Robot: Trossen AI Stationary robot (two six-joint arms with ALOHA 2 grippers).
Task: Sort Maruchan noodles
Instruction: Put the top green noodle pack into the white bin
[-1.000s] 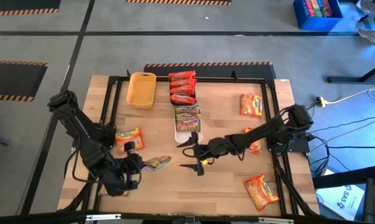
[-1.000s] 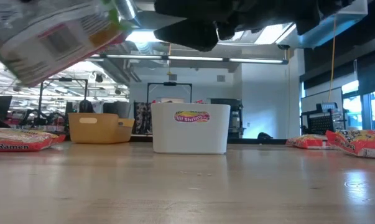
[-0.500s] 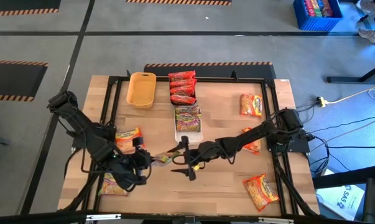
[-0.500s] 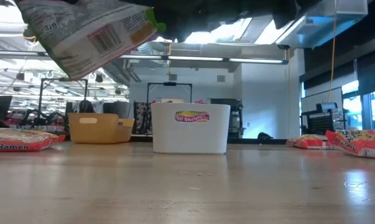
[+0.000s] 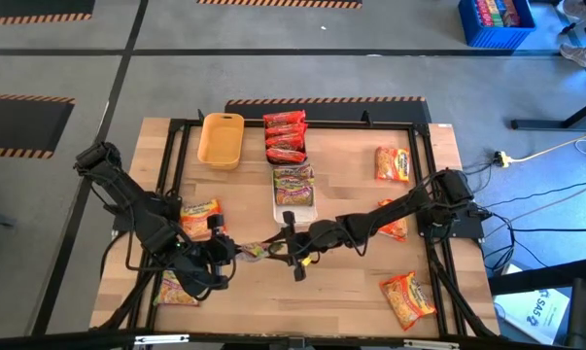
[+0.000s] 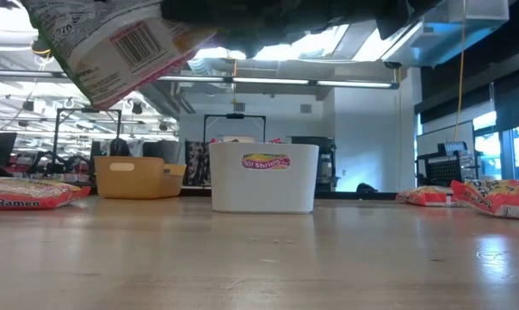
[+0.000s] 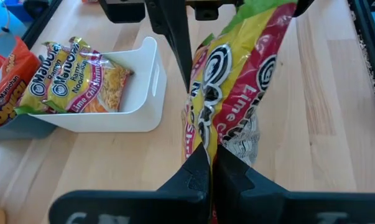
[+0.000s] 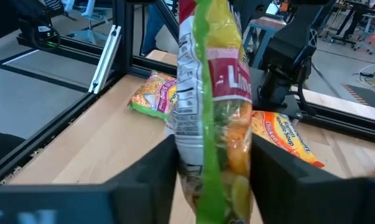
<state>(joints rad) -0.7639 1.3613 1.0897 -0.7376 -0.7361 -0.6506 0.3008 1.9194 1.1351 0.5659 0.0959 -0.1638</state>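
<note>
Looking straight down, met both grippers at the near middle of the pale wooden surface [image 5: 351, 165]: left gripper [image 5: 230, 250] and right gripper [image 5: 287, 244] at opposite ends of one green-and-yellow crinkly plastic noodle packet [image 5: 257, 249], raised off the wood. Farther back, stood a white oblong plastic tray [image 5: 294, 190] with two lime-chili packets in it, a pile of red packets [image 5: 284, 136] beyond that, and a plain yellow oblong tray [image 5: 221, 139] beside them. Lay scattered: orange-yellow packets [image 5: 392, 163] on the right side, another by the left arm [image 5: 202, 214].

From surface height, hung the held packet [image 6: 113, 43] high and tilted, barcode side showing, well above the white tray [image 6: 264, 176].

Through the left wrist camera, showed the left fingers [image 7: 199, 177] pinched tight on the packet's [image 7: 237, 87] edge, the white tray [image 7: 137, 93] just beside.

Through the right wrist camera, showed the right fingers [image 8: 155, 163] closing on both faces of the packet [image 8: 215, 93], held on edge.
</note>
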